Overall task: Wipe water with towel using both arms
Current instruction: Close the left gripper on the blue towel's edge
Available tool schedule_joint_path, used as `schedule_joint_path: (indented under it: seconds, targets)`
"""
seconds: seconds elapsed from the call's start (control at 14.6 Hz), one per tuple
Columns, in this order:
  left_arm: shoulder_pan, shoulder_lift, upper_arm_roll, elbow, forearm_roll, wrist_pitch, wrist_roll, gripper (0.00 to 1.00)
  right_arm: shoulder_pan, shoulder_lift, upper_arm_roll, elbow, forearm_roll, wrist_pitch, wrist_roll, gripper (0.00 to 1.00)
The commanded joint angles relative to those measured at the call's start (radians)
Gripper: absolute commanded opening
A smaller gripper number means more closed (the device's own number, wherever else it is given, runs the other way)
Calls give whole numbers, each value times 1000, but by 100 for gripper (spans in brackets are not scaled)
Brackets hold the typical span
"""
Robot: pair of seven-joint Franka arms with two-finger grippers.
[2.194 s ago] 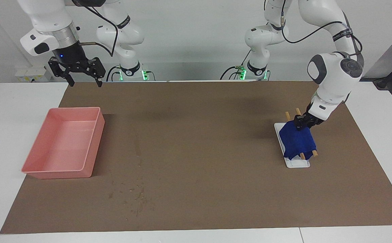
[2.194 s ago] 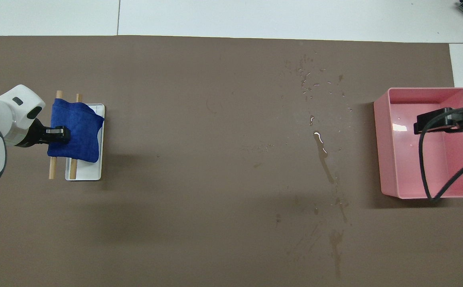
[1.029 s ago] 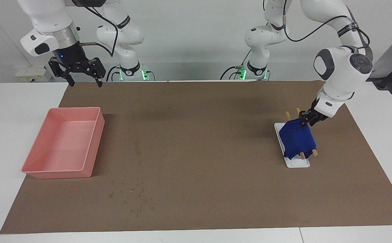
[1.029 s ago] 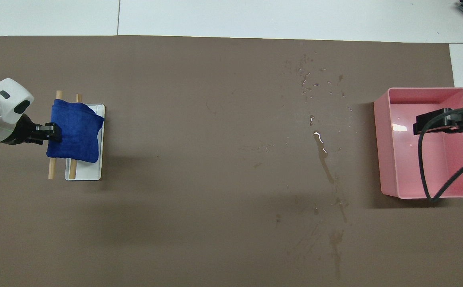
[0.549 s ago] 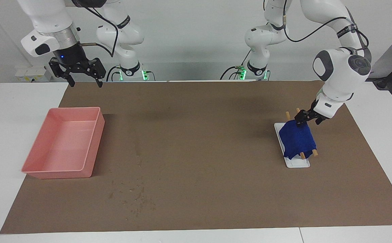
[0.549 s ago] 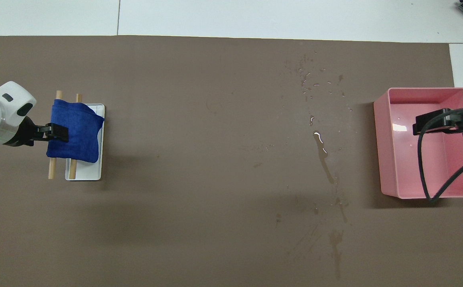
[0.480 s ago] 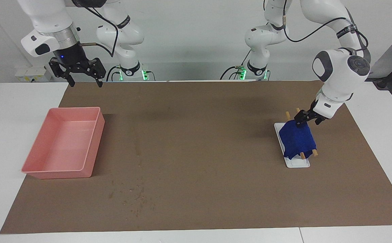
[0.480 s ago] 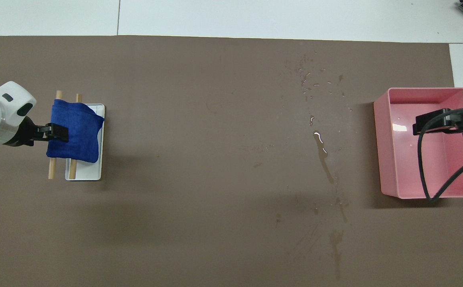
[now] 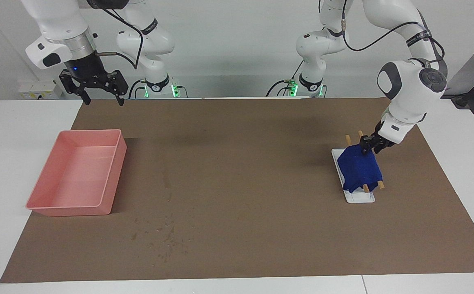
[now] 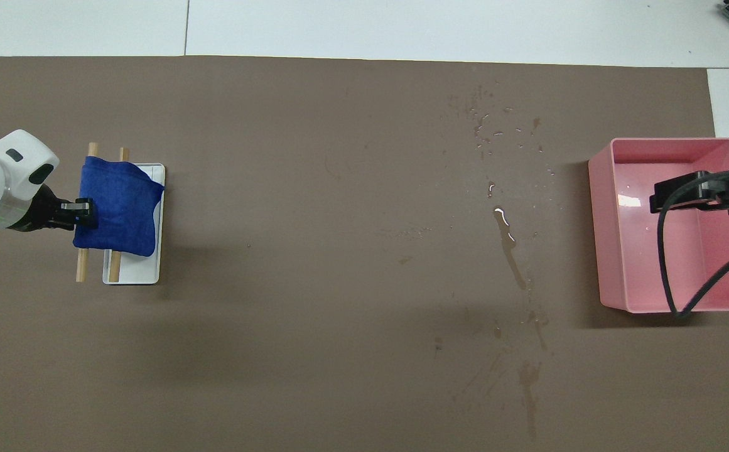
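Here: deep-blue fuzzy towel (image 9: 358, 171) draped, crumpled, over rack (image 9: 359, 197) rods.

my white table (image 9: 0, 134), brown mat (image 9: 237, 171) on it, pink bin (image 9: 77, 173) at 3 o'clock, white rack (image 9: 359, 196) at 9, water splashes (image 10: 505, 232)

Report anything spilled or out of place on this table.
Water droplets and streaks lie spilled across the brown mat beside the pink plastic tray, toward the right arm's end. Nothing else looks askew.
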Motion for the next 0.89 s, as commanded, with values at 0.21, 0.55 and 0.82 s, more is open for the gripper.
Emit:
schedule_joint_path:
  seconds: [0.21,0.55,0.82]
  targets:
    - [-1,-18,1,-15,11,8,7,0,0,-22,4,-24,-12,7,12,100]
    - [-8,-16,1,8,11,-23,2,0,-1,-22,5,-24,-12,7,10,100]
    - [-14,-11,0,72,11,-106,-23,0,-1,-21,4,-22,-10,7,4,100]
